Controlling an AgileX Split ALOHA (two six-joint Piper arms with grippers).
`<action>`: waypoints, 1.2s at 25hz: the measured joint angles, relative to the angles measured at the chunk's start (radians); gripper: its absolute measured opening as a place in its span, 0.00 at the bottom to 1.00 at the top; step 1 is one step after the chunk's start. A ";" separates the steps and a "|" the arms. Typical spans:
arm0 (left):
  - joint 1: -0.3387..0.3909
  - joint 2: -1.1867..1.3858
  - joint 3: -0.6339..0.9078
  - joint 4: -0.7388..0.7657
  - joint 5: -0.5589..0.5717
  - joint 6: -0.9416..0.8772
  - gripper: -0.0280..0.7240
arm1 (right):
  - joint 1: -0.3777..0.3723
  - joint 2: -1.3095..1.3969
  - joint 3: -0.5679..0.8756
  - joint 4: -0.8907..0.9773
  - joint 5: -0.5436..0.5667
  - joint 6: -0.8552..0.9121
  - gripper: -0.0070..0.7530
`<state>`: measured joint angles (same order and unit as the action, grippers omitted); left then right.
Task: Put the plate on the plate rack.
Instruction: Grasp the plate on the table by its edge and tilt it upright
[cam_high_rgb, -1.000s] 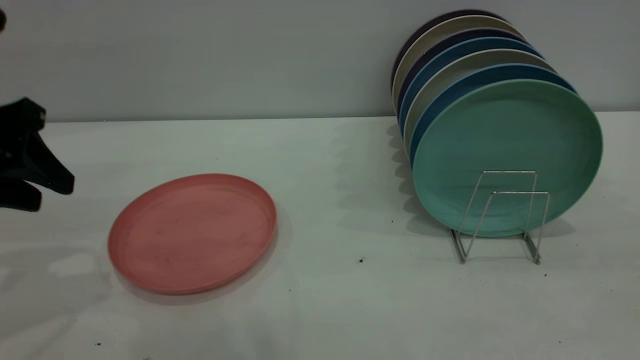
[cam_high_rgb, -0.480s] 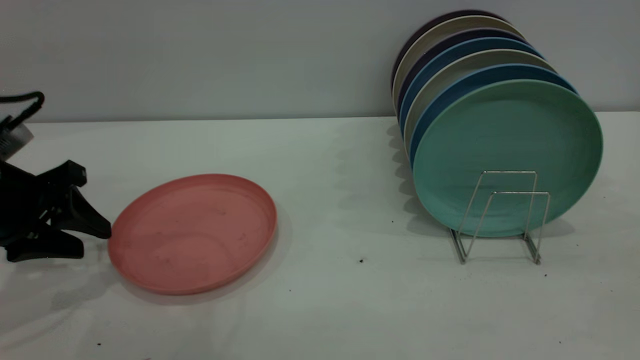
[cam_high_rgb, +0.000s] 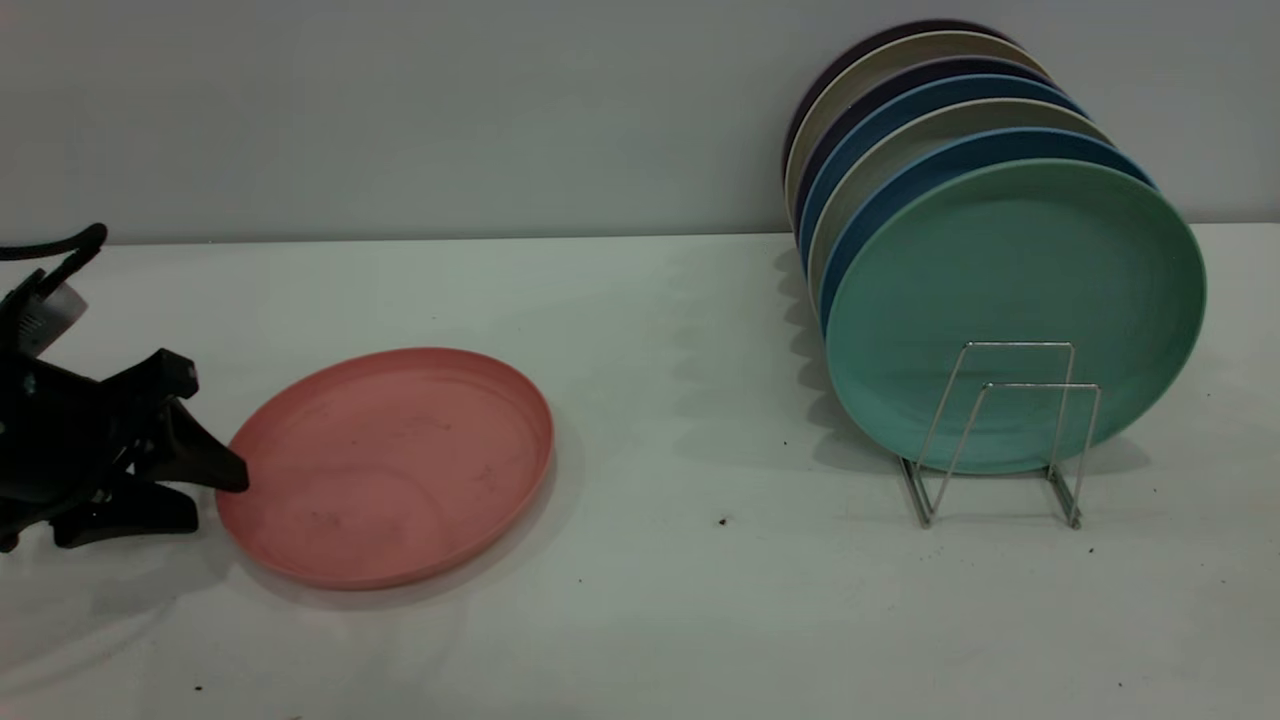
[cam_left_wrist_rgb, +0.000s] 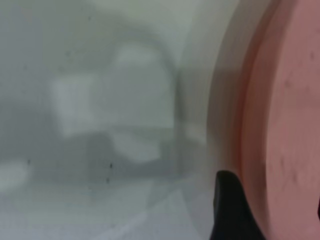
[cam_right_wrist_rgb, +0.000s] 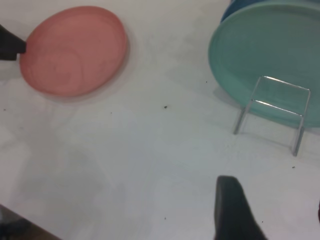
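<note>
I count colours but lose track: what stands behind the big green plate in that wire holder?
Behind the green plate in the plate rack, rims of six more upright plates show: blue, beige, blue, dark, beige, dark. Their faces and lower parts are covered.

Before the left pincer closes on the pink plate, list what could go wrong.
1. The left pincer sits open, low at the near rim of the plate, which lies flat on the table. The lower finger may push the plate away instead of sliding under.
2. A grip on that shallow rim alone may slip when the plate is lifted.
3. The plate rack has only its front loops free, right before the teal plate; a tilted entry could knock that plate.
</note>
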<state>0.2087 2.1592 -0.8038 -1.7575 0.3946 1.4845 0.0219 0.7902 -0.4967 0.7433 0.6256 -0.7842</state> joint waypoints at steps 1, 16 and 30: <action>-0.002 0.002 -0.008 -0.003 0.001 0.003 0.62 | 0.000 0.000 0.000 0.000 -0.001 0.000 0.57; -0.036 0.051 -0.045 -0.007 0.006 0.010 0.47 | 0.000 0.002 0.000 0.001 -0.002 -0.001 0.57; -0.036 0.027 -0.062 -0.004 0.083 0.065 0.06 | 0.000 0.013 0.000 0.074 0.005 -0.012 0.57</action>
<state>0.1725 2.1867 -0.8660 -1.7612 0.4772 1.5491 0.0219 0.8035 -0.4967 0.8176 0.6307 -0.7966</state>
